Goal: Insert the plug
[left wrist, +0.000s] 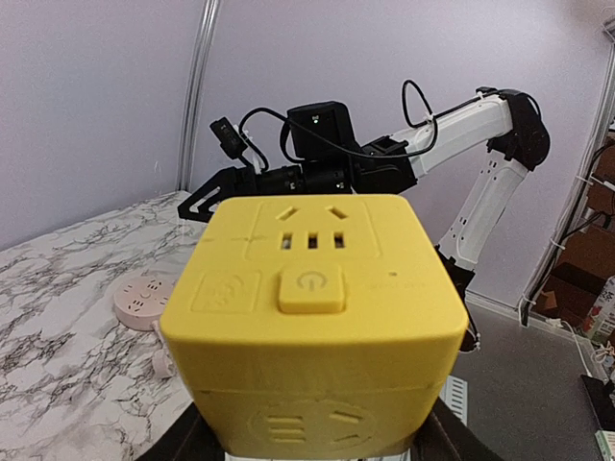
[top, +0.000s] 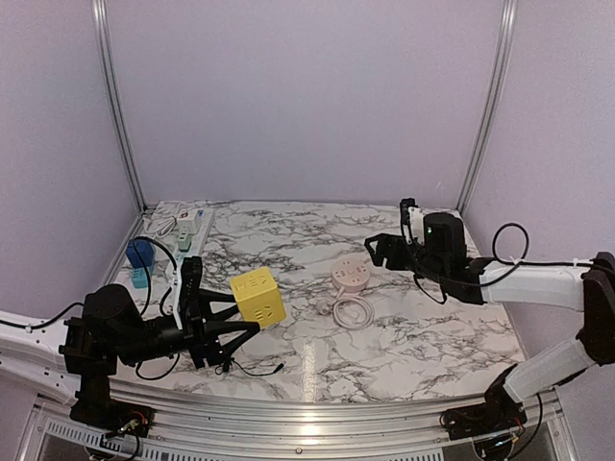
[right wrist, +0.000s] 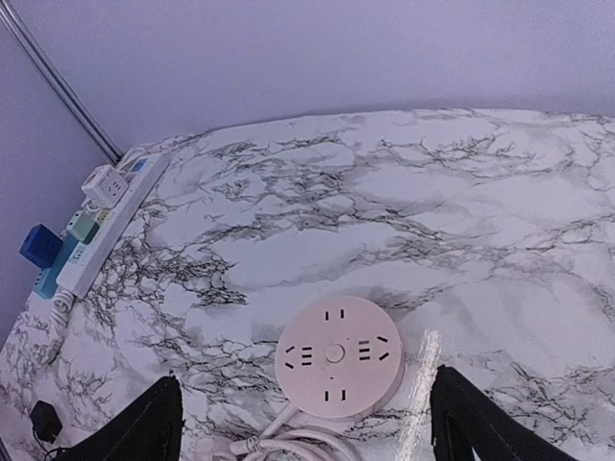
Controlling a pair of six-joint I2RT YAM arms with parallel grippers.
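Note:
My left gripper is shut on a yellow cube socket, held well above the table at the left. In the left wrist view the cube fills the frame, its power button and one outlet facing up, with the left gripper clamped on its lower sides. A round pink socket lies mid-table with its white cord coiled in front. My right gripper hovers open just right of it; in the right wrist view the round socket lies between the spread fingers of that gripper. I cannot pick out the plug itself with certainty.
A long white power strip with adapters plugged in lies along the back left edge, and a blue cube adapter sits beside it. A thin black cable trails near the front. Metal frame posts rise at the back corners.

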